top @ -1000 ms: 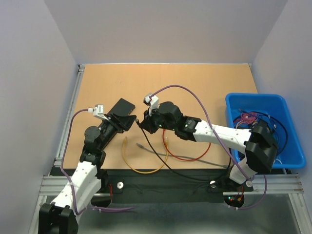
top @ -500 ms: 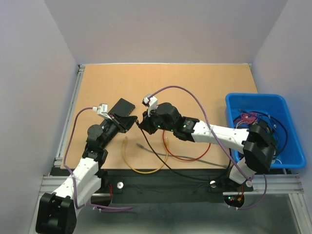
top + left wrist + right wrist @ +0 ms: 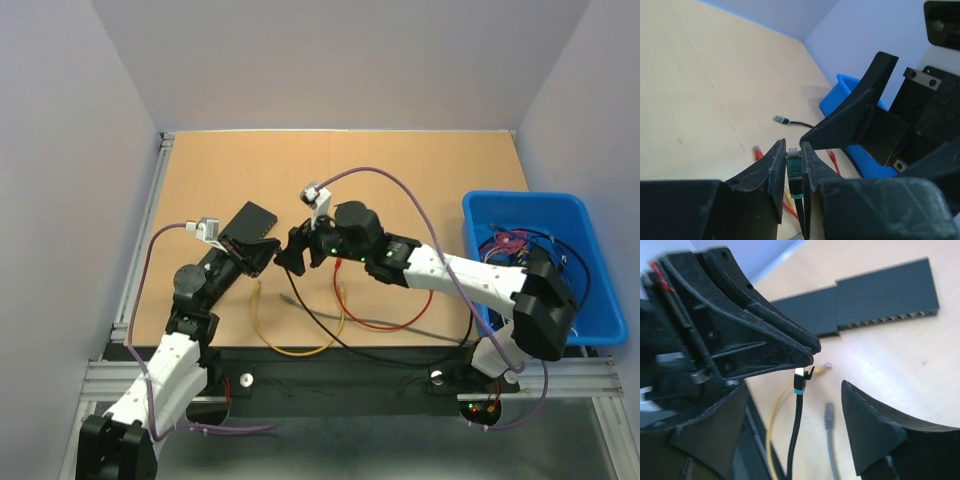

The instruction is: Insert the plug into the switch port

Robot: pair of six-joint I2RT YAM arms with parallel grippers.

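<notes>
On the tabletop, at nine o'clock from centre, a network switch. Just beside it at five o'clock, the left claw around a cable plug. Right claw close at three o'clock of that. Looped cables at six o'clock of centre. Bin at three o'clock, more cables inside.

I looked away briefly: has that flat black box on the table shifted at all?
No. The switch sits at the same spot and angle against the table's left rail as in both earlier top views.
</notes>
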